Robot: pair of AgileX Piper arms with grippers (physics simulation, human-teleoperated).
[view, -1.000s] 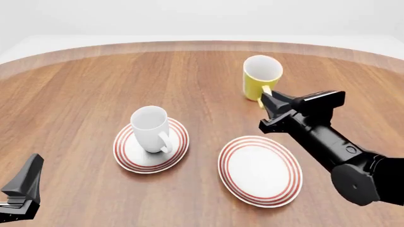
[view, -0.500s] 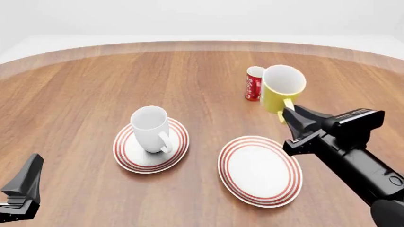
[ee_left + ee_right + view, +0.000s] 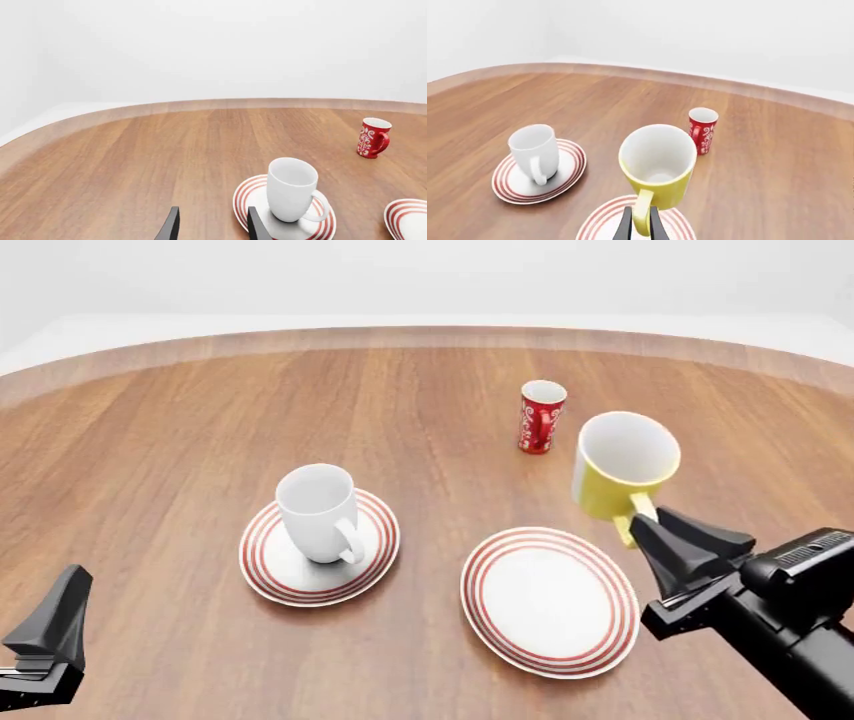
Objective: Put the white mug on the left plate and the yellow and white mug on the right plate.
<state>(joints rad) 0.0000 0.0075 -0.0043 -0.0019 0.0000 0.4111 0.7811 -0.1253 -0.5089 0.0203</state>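
Observation:
The white mug (image 3: 318, 512) stands upright on the left plate (image 3: 274, 575), its handle toward the near side; the left wrist view shows the white mug (image 3: 291, 189) on the left plate (image 3: 243, 194) too. My right gripper (image 3: 641, 532) is shut on the handle of the yellow and white mug (image 3: 625, 470), held upright in the air by the far right rim of the right plate (image 3: 550, 602). In the right wrist view the yellow and white mug (image 3: 657, 167) hangs over the right plate's rim (image 3: 599, 224). My left gripper (image 3: 212, 227) is open at the near left, holding nothing.
A tall red cup (image 3: 541, 417) with white markings stands beyond the right plate, also seen as the red cup (image 3: 702, 130) behind the yellow mug. The table's curved far edge (image 3: 427, 335) runs across the back.
My right gripper has carried the yellow and white mug to the right and toward the near side, uncovering the red cup behind it. The left arm and white mug have not moved.

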